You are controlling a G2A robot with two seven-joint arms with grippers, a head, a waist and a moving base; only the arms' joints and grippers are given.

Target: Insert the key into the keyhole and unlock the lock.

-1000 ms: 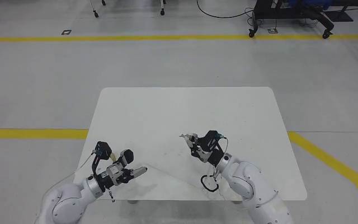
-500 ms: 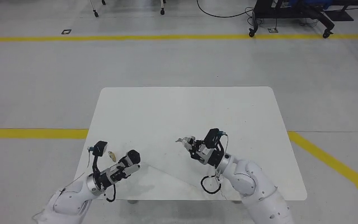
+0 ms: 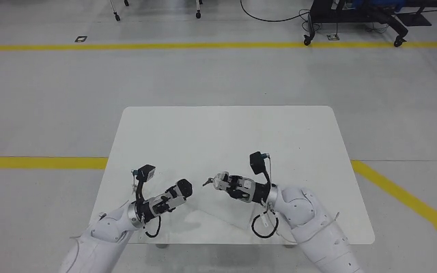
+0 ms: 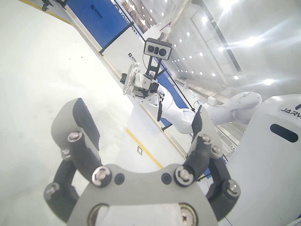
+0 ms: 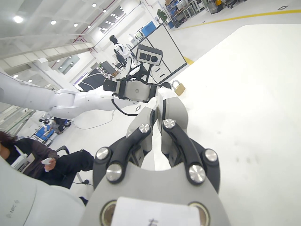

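Note:
My right gripper [image 3: 217, 181] hovers over the front middle of the white table [image 3: 225, 130], shut on a small metal key [image 3: 205, 183] whose tip points at the left arm. From the left wrist view that key [image 4: 126, 90] sticks out of the right gripper [image 4: 130, 81]. My left gripper [image 3: 183, 188] faces it a short gap away; its fingers [image 4: 82, 118] are spread open and hold nothing. A brass padlock [image 5: 178, 87] lies on the table just behind the left gripper [image 5: 164, 86]. The right gripper's [image 5: 158, 102] pads are pressed together, hiding the key's head.
The table's front edge [image 3: 205, 242] runs just under both arms. Bare tabletop stretches across the far half. A black cable loop [image 3: 261, 228] hangs off the right forearm.
The left arm swung toward the table's middle, leaving the padlock behind it. The right gripper carried the key leftward, so the two grippers now face each other closely.

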